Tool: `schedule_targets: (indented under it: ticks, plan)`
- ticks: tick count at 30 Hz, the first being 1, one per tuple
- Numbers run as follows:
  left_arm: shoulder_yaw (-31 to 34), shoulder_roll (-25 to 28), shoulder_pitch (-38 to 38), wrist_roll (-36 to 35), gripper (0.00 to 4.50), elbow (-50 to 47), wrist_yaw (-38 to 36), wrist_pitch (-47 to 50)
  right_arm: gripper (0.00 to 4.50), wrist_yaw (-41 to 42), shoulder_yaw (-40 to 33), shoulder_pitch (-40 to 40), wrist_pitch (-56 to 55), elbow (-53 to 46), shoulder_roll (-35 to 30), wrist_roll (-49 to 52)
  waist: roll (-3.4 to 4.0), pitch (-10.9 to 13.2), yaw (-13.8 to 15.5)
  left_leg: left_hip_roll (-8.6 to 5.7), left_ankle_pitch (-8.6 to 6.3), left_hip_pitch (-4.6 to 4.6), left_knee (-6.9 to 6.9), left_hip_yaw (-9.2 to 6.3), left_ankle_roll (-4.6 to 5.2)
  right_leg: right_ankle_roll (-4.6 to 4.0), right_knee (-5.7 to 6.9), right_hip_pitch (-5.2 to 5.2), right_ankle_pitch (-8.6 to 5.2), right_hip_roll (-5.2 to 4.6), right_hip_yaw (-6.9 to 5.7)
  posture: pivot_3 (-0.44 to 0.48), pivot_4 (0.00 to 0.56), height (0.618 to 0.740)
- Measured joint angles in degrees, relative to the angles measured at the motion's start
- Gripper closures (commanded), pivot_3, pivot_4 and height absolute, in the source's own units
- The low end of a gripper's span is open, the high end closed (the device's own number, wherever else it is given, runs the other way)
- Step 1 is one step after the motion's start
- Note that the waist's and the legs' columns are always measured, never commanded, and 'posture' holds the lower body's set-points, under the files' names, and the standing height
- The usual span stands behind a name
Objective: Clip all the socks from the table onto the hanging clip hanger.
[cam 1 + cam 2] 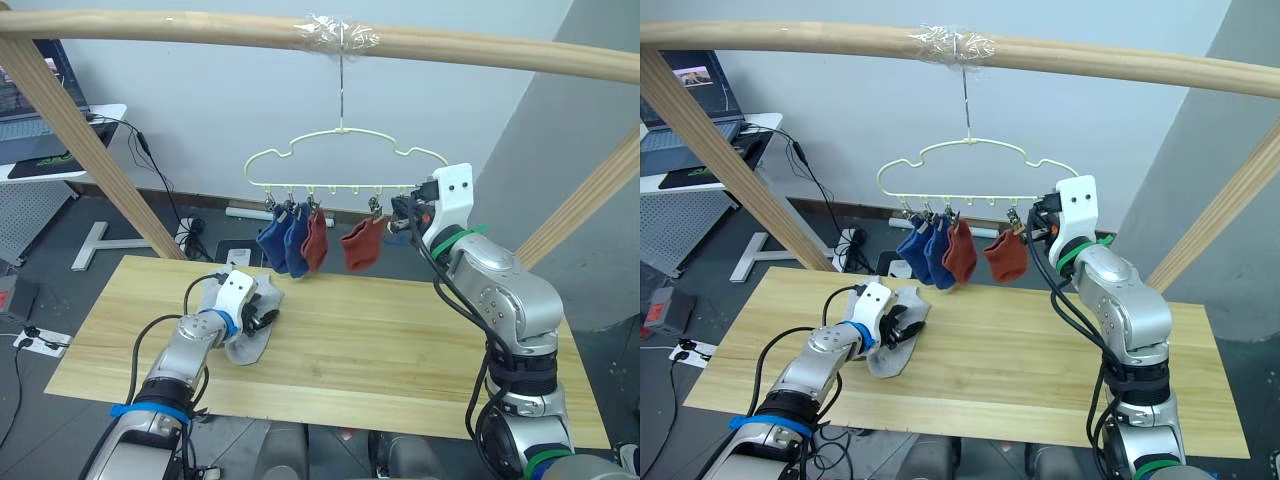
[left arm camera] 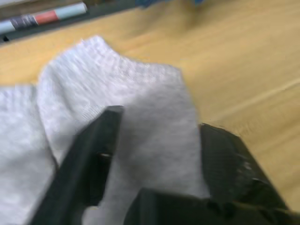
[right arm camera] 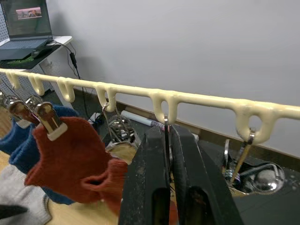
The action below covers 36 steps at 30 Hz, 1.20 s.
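The pale yellow clip hanger (image 1: 345, 150) hangs by its hook from the top wooden pole. Two blue socks (image 1: 283, 240) and two rust red socks (image 1: 362, 245) are clipped along its left and middle. My right gripper (image 3: 167, 133) is up at the hanger's right part, shut on a silver clip (image 3: 166, 123) that holds no sock. Two light grey socks (image 1: 250, 340) lie overlapped on the left of the table (image 1: 400, 350). My left gripper (image 2: 157, 126) rests open on the top grey sock (image 2: 140, 93), one finger (image 2: 101, 136) on each side of a fold.
A round wooden pole frame (image 1: 200, 30) spans the scene, with slanted poles at left (image 1: 90, 150) and right (image 1: 585, 200). A desk with a laptop (image 1: 40, 140) stands at the back left, with cables on the floor behind the table.
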Motion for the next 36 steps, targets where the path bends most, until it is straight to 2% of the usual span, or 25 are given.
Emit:
schedule_targets:
  ticks: [7, 11, 15, 20, 22, 27, 36]
  plan:
    - [0.30, -0.06, 3.21, -2.40, 4.45, -4.55, -4.46, 3.70, 4.50, -0.54, -0.77, 0.21, 1.36, -0.47, -0.02, 1.13, 0.00, -0.65, -0.04, -0.01, 0.00, 0.02, 0.01, 0.03, 0.00, 0.00, 0.00, 0.01, 0.00, 0.00, 0.03, 0.196, 0.131, 0.740]
    - [-0.94, -1.77, 5.88, -5.72, 4.49, -8.60, -11.11, 3.59, 4.50, -0.56, -3.01, -0.01, 2.60, -0.54, -0.07, 2.22, -0.01, -0.69, 0.19, -0.01, 0.00, -0.03, 0.02, 0.01, 0.00, 0.00, -0.02, 0.00, 0.00, -0.01, 0.01, 0.196, 0.135, 0.740]
    - [-2.31, -1.76, 6.38, -7.06, 4.49, -15.35, -16.82, -3.64, 4.50, -1.37, -7.39, -1.03, 6.54, -0.68, 1.06, 5.39, -0.01, -0.69, 0.25, -0.01, 0.00, -0.03, 0.02, -0.03, 0.00, 0.00, -0.01, 0.01, 0.00, 0.00, -0.01, 0.194, 0.150, 0.740]
    - [-1.75, -4.89, 2.28, -12.83, 4.49, -22.56, -21.17, -10.60, 4.50, -4.17, -18.68, -7.25, 18.72, 1.19, 4.63, 11.49, -0.02, -0.67, 0.32, -0.03, 0.00, -0.03, 0.08, 0.00, 0.00, 0.02, -0.03, 0.07, 0.02, -0.02, 0.02, 0.186, 0.168, 0.740]
    - [-1.41, -6.35, 0.22, -15.22, 4.49, -24.81, -22.43, -13.26, 4.50, -5.66, -25.72, -11.67, 25.41, 2.91, 6.45, 13.19, -0.02, -0.67, 0.23, -0.04, 0.00, -0.01, 0.05, 0.02, 0.01, 0.03, -0.04, 0.06, 0.03, -0.02, 0.05, 0.176, 0.177, 0.740]
    - [-1.50, -9.50, -2.76, -16.65, 4.49, -26.32, -23.21, -19.58, 4.50, -9.67, -40.91, -21.01, 36.86, 7.19, 10.10, 14.85, 0.00, -0.66, 0.27, -0.04, 0.00, -0.02, -0.02, -0.04, 0.02, 0.02, -0.08, 0.06, 0.02, -0.01, 0.00, 0.165, 0.183, 0.740]
    - [-2.05, -12.19, -4.23, -14.00, 4.49, -22.64, -20.34, -25.95, 4.50, -20.63, -48.08, -22.81, 37.84, 8.62, 15.52, 24.19, 0.04, -0.62, 0.08, -0.05, -0.01, -0.05, 0.00, -0.04, 0.03, 0.02, -0.09, 0.05, 0.02, -0.02, 0.02, 0.158, 0.191, 0.740]
